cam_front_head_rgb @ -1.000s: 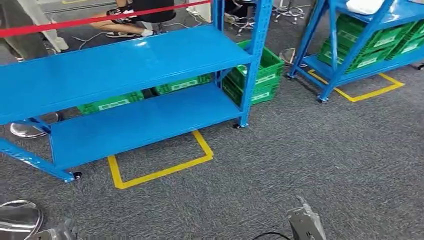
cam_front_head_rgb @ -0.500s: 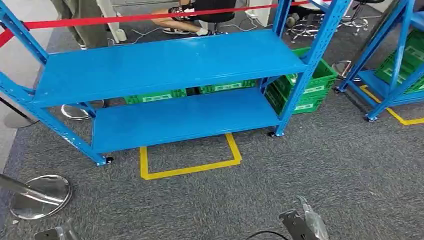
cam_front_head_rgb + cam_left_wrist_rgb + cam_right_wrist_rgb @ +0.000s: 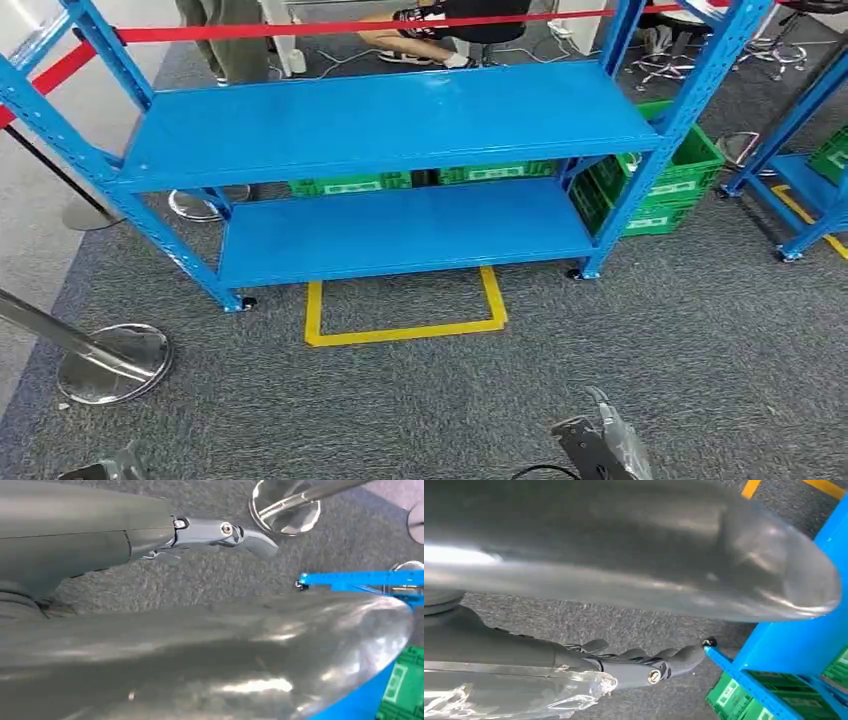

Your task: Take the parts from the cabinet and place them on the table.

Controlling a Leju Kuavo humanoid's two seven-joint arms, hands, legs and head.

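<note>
Your right hand (image 3: 600, 445) hangs low and empty, with the blue rack (image 3: 390, 120) ahead. Left hand (image 3: 105, 467) hangs at your side, grip state unclear. Green crates (image 3: 660, 185) sit behind.

right hand (image 3: 603, 447) cut off by bottom edge, green crates (image 3: 400, 181) half hidden behind shelf (image 3: 400, 115)

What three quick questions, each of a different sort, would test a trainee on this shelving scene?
1. True or false: both shelves of the blue rack are bare.
2. The yellow tape outline lies: A) on the carpet in front of the rack; B) behind the rack; C) on the lower shelf.
3. What colour are the crates by the rack's right post?

Key: 1 true; 2 A; 3 green.
</note>
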